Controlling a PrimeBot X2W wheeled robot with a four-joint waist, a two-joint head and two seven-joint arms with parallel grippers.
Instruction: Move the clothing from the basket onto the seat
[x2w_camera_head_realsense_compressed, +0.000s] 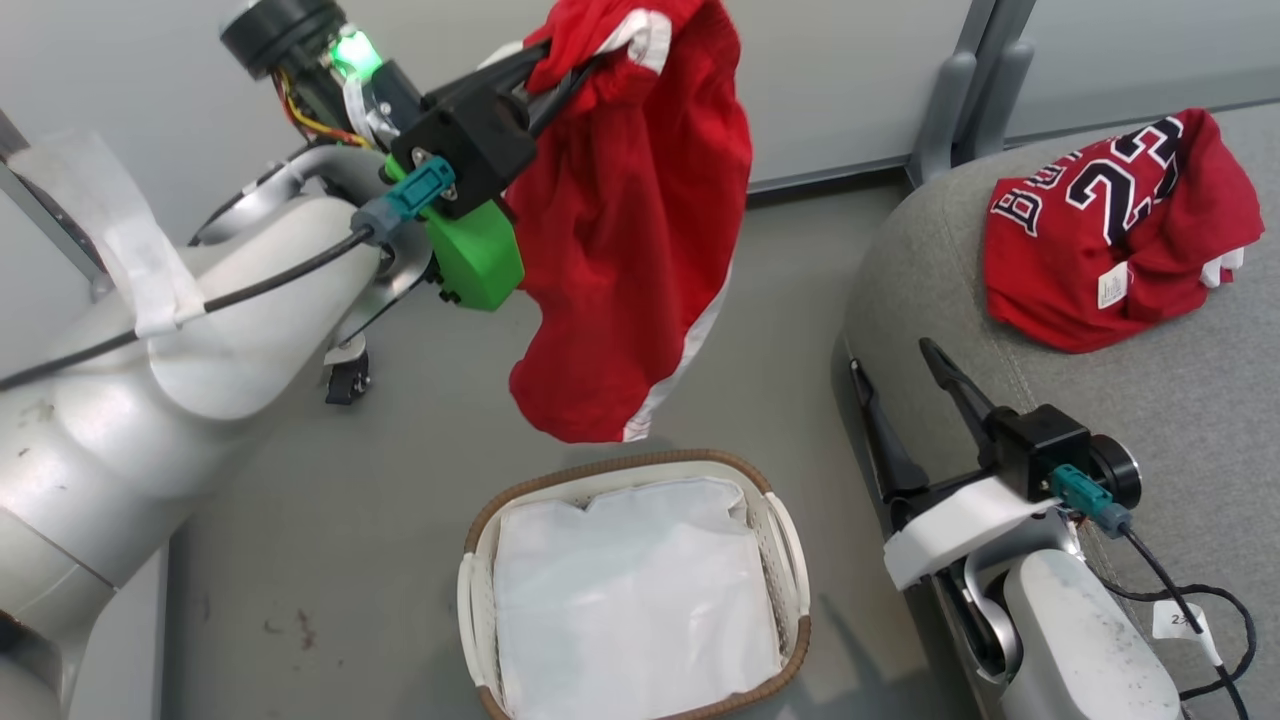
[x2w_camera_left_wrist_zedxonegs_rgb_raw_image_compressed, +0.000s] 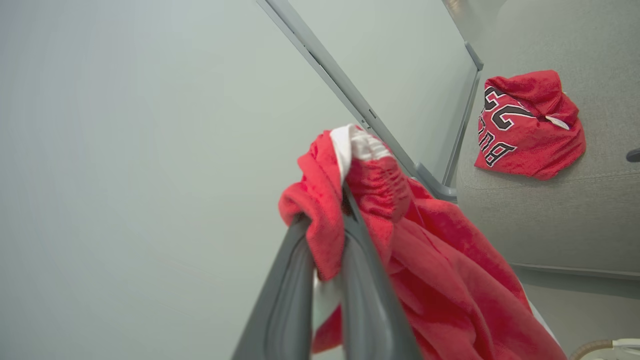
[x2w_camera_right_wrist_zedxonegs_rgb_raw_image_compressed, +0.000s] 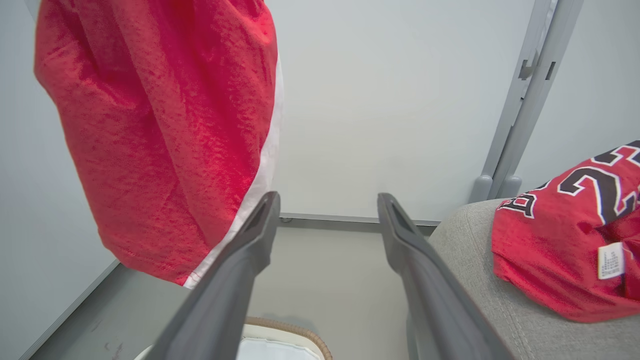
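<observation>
Left gripper (x2w_camera_head_realsense_compressed: 555, 65) is clamped on a red garment with a white side stripe (x2w_camera_head_realsense_compressed: 630, 230), which hangs clear of the rounded rectangular white plastic basket with a brown woven rim (x2w_camera_head_realsense_compressed: 600, 463). Right gripper (x2w_camera_head_realsense_compressed: 890, 355), fingers spread and empty, sits by the large grey fabric seat (x2w_camera_head_realsense_compressed: 1150, 420), where a crumpled red number-23 jersey (x2w_camera_head_realsense_compressed: 1110, 240) lies.

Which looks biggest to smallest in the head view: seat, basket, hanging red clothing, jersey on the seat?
Largest: seat.
Then basket and hanging clothing, about alike; the clothing hangs nearer the camera.
Smallest: jersey on the seat.
</observation>
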